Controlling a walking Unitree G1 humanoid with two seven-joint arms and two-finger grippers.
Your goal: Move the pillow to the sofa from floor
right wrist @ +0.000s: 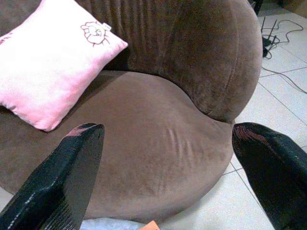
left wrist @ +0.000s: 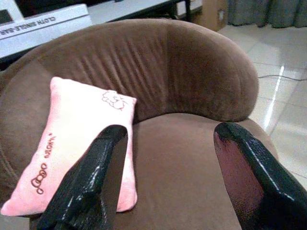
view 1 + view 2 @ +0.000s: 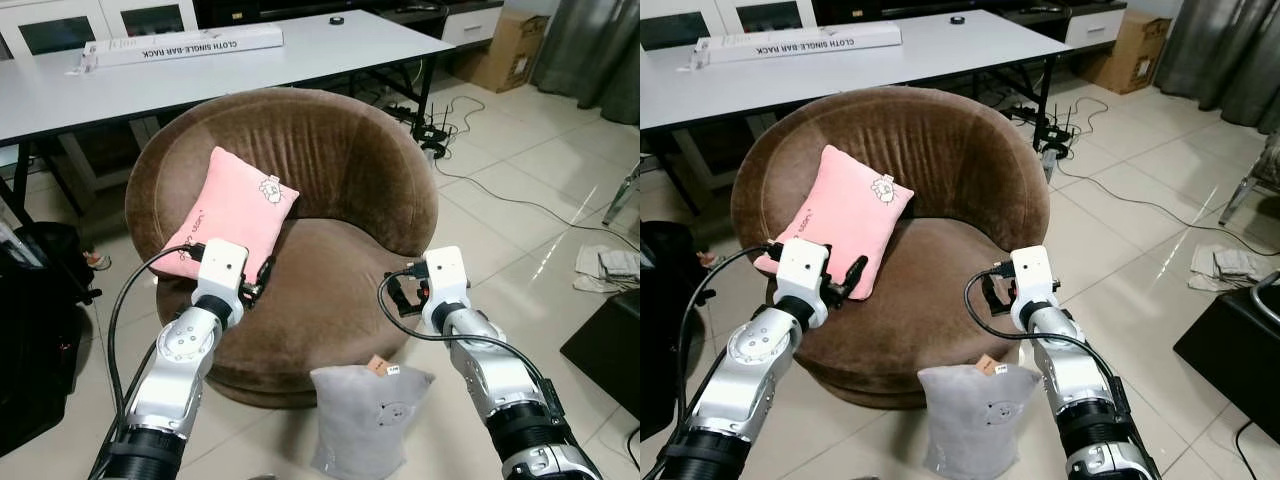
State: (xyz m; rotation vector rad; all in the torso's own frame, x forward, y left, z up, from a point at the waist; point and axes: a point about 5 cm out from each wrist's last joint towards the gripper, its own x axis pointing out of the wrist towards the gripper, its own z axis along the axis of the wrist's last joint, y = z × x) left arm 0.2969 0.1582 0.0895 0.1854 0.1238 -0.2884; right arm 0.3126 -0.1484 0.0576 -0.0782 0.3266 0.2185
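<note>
Standing on the floor [image 3: 560,215] against the brown sofa [image 3: 330,260], grey pillow [image 3: 368,420], not yet picked up. Hovering over the seat, left gripper [image 2: 165,158] and right gripper [image 1: 165,158], both spread wide and holding nothing. Already up there, pink pillow [image 3: 232,225]. Might slip or flop if pinched by one soft corner, or bump the pink one.

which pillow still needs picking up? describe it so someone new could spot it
Find the round brown sofa in front of the white table. On the tiled floor against the sofa's front, between the left hand and right hand, stands a grey pillow with a small orange tag. The other pillow is pink and already on the seat.
</note>
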